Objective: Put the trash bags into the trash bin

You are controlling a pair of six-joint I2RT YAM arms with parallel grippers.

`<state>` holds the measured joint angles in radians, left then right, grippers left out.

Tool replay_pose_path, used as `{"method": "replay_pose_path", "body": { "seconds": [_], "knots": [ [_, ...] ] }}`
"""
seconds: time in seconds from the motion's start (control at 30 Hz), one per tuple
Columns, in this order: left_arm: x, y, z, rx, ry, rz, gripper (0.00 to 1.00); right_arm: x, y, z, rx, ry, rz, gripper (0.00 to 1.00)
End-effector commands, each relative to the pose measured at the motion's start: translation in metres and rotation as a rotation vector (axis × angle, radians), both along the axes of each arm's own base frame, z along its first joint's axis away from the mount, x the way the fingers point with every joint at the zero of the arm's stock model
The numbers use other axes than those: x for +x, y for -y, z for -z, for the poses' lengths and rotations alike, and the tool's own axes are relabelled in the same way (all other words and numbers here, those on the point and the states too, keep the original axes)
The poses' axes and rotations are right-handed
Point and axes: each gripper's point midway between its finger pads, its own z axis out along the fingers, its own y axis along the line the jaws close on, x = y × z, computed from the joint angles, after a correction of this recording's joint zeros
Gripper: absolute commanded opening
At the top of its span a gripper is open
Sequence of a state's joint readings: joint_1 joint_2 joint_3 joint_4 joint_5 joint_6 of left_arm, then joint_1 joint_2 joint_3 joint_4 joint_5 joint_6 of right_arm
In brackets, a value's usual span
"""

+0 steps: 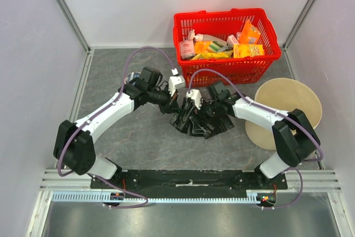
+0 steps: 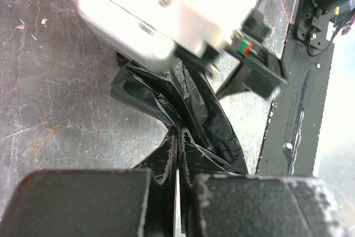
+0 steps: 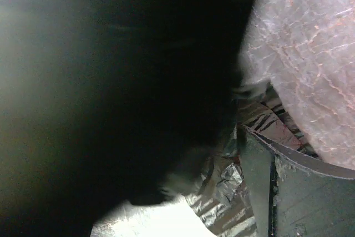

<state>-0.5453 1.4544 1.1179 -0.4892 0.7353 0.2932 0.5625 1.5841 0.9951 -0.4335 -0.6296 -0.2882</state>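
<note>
The black trash bags lie in a crumpled heap at the middle of the grey stone-pattern tabletop, with both arms reaching in over them from either side. The left pincer sits at the heap's 10 o'clock edge. In the left wrist view its fingers are pressed together on a fold of thin black film that runs up between them from the heap. Right beside it, at the heap's middle, is the right pincer, low on the plastic and spread wide. In the right wrist view, only one dark finger shows clearly, with wrinkled shiny film just beyond it. The rest of that view is a dark blur, so I cannot tell whether this pincer touches the bags.

The white wrist camera of the right arm fills the top of the left wrist view, close above the bags.

The beige trash bin is at 3 o'clock on the tabletop, well apart from the bags and partly behind the right arm's elbow. I cannot tell whether it stands upright or lies tipped. A red shopping basket at 1 o'clock holds packaged groceries.
</note>
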Motion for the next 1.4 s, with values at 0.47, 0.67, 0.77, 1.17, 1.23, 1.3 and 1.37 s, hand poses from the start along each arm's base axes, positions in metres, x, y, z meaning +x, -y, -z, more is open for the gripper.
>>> {"method": "replay_pose_path", "body": {
  "seconds": [0.47,0.67,0.77,1.17,1.23,1.3,1.37],
  "knots": [
    [0.02,0.004,0.008,-0.011,-0.198,-0.161,0.02,0.009,-0.012,0.023,-0.007,0.178,0.182,0.98],
    [0.029,-0.01,0.01,-0.017,-0.208,-0.216,0.02,0.008,-0.013,0.037,-0.054,0.207,0.196,0.98],
    [0.027,-0.012,0.015,-0.009,-0.212,-0.214,0.02,0.01,-0.011,0.046,-0.086,0.205,0.211,0.94],
    [0.012,-0.022,0.026,-0.039,-0.244,-0.171,0.02,0.023,-0.01,0.078,-0.226,0.134,0.27,0.49],
    [0.009,-0.023,0.027,-0.045,-0.243,-0.161,0.02,0.024,-0.01,0.082,-0.245,0.124,0.271,0.37],
    [0.007,-0.025,0.026,-0.05,-0.24,-0.154,0.02,0.024,-0.01,0.087,-0.265,0.116,0.272,0.26],
    [0.007,-0.026,0.024,-0.053,-0.226,-0.152,0.02,0.025,-0.009,0.092,-0.289,0.108,0.274,0.14]
  ]
}}
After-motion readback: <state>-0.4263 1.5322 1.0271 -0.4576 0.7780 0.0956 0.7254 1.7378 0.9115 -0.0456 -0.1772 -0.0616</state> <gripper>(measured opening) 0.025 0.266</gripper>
